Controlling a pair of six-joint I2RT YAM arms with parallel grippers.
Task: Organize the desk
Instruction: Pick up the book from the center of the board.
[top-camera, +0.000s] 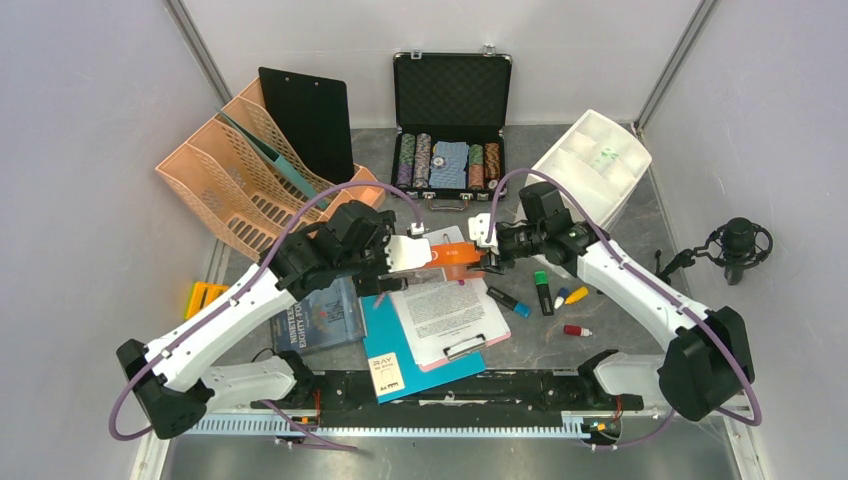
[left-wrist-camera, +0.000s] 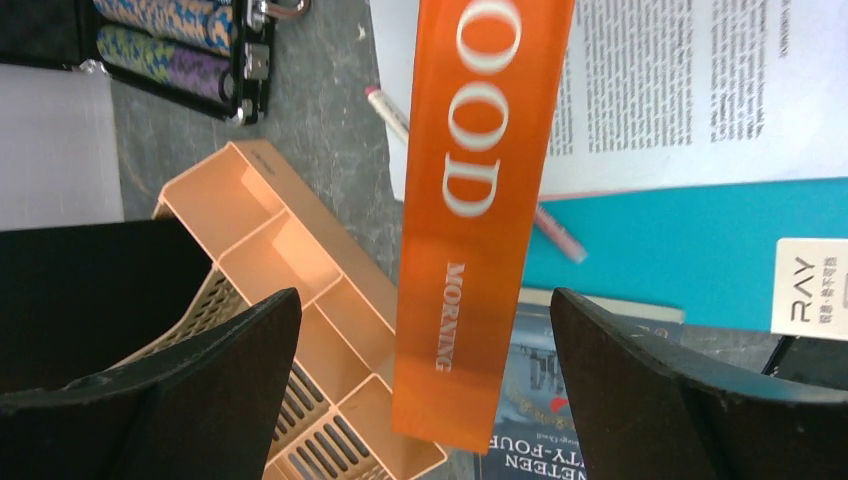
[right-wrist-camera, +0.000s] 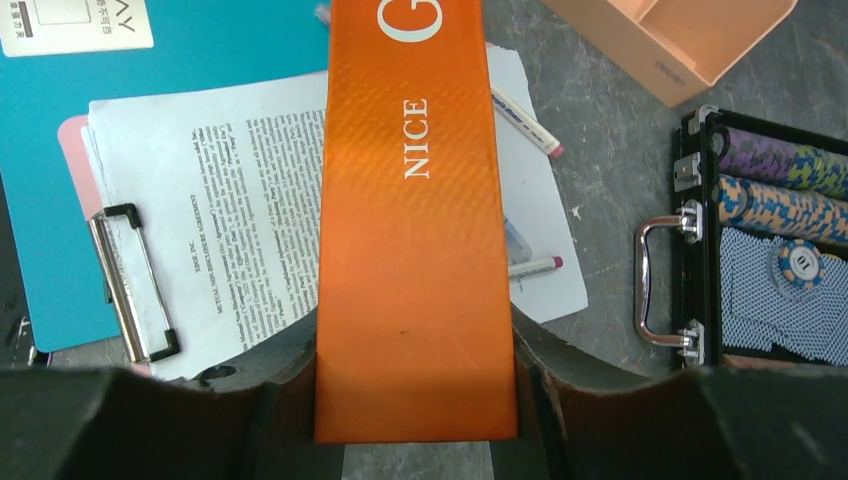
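The dark grey, mottled desk (top-camera: 545, 350) lies beneath both grippers. Above its middle, the right gripper (right-wrist-camera: 415, 330) is clamped on one end of an orange sign (top-camera: 455, 262). The left gripper (left-wrist-camera: 425, 305) has its jaws spread wide on either side of the other end, touching nothing.

Orange strip (left-wrist-camera: 470, 220) lettered MORNING, between spread fingers of the left gripper (left-wrist-camera: 422, 300) — touching neither, peach tray (left-wrist-camera: 290, 250) behind, teal folder (left-wrist-camera: 660, 240) alongside

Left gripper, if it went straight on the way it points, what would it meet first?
Likely the orange GOOD MORNING strip lying between the left gripper's open fingers; past it, the right gripper clamped on its far end. Depth unclear.
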